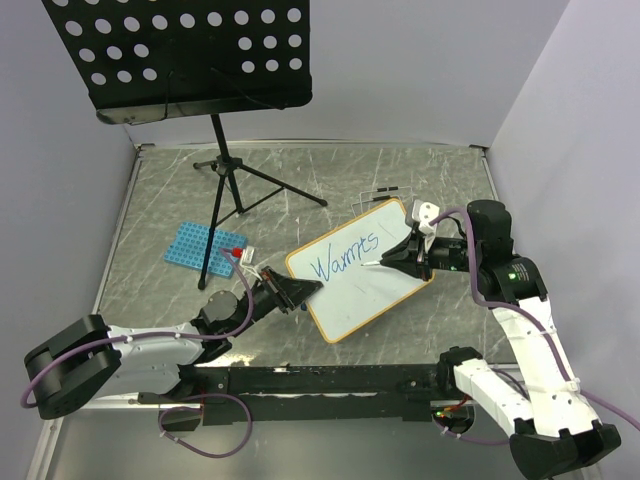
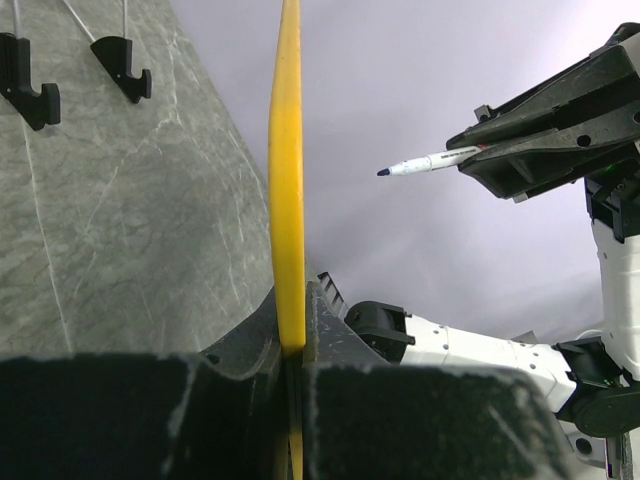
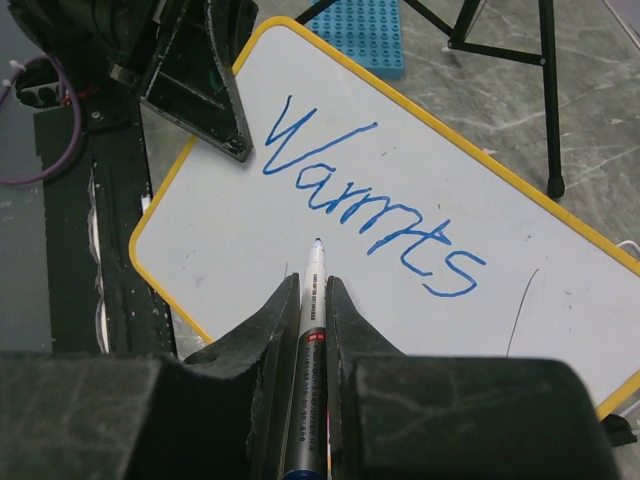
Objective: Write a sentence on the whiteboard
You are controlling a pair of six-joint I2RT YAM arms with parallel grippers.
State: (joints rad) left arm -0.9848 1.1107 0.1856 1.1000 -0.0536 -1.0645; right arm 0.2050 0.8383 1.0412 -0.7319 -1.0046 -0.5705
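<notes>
L claw (image 1: 305,290), nearest the bases: shut tight on near-left short edge of small white rectangular whiteboard (image 1: 375,290) w/ thin orange-yellow frame. In L wrist view, frame pinched edge-on between both fingers, board lifted at a tilt off grey marbled worktop (image 1: 420,180).

R claw (image 1: 392,258): closed round slim white marker (image 3: 312,285) w/ dark blue tip, barrel along the slot between fingers, tip poking out ahead.

Key relation: board straight ahead of R claw, face toward it. Marker tip aimed at bare white strip just under the writing, below the word's first letters. Tip off the surface, per L wrist view: clear gap between tip & board plane. Long axis of board near-left to far-right in top view, writing slanted along same axis. R arm the nearer to the writing area; L arm only holding.

Sentence (image 3: 370,210) so far: one blue handwritten word, "Warmts", on upper half of board. Second line not yet begun, so prob. well short of half done. Next move, at a guess: short push fwd to touch tip down, then strokes along long axis. Risk of board swing if L grip slack.

Further back: blue perforated plastic rack (image 1: 195,245) flat on worktop, apart from board. Farthest: black perforated metal music stand (image 1: 180,50) on tripod.
</notes>
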